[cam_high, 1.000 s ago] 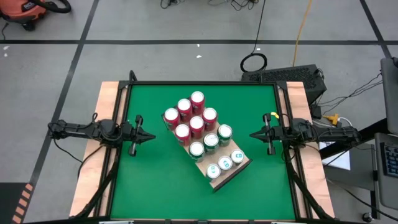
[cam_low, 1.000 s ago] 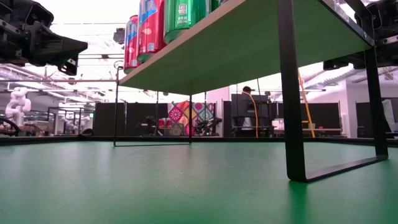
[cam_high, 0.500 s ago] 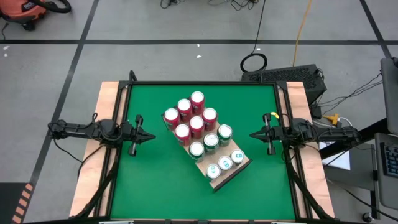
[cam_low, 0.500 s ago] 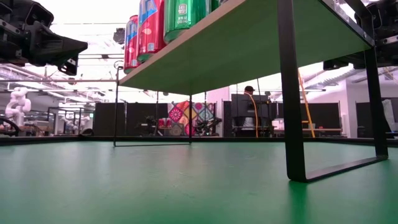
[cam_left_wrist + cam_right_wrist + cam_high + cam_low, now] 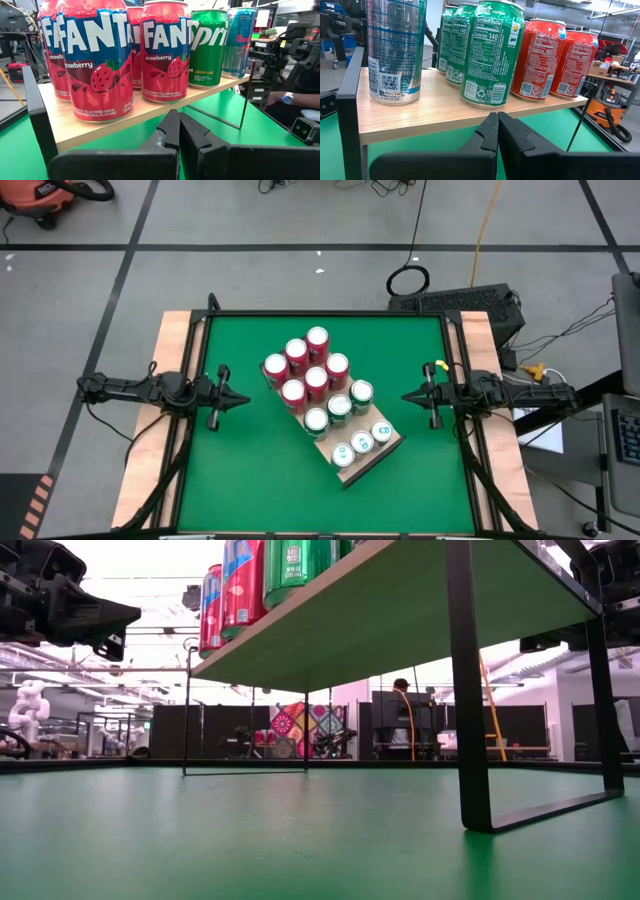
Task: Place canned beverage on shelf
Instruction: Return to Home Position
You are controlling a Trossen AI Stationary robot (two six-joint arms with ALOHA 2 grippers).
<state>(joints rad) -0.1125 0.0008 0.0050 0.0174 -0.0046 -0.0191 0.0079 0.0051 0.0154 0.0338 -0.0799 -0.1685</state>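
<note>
twelve cans stand upright on the shelf (image 5: 348,471), which sits askew near the middle of the green table (image 5: 240,470): six red cans (image 5: 316,377) fill two rows of three at its upper-left end in the high view, three green cans (image 5: 339,406) form the next row, and three blue cans (image 5: 362,442) line the lower-right end, though from above their pale tops make that colour only a likely call. the left gripper (image 5: 245,401) hovers over the table off the shelf's left side, apart from it, its fingers (image 5: 170,131) pressed together on nothing. the right gripper (image 5: 405,396) hovers near the shelf's right side, likewise clenched and empty, pointing at the green cans
</note>
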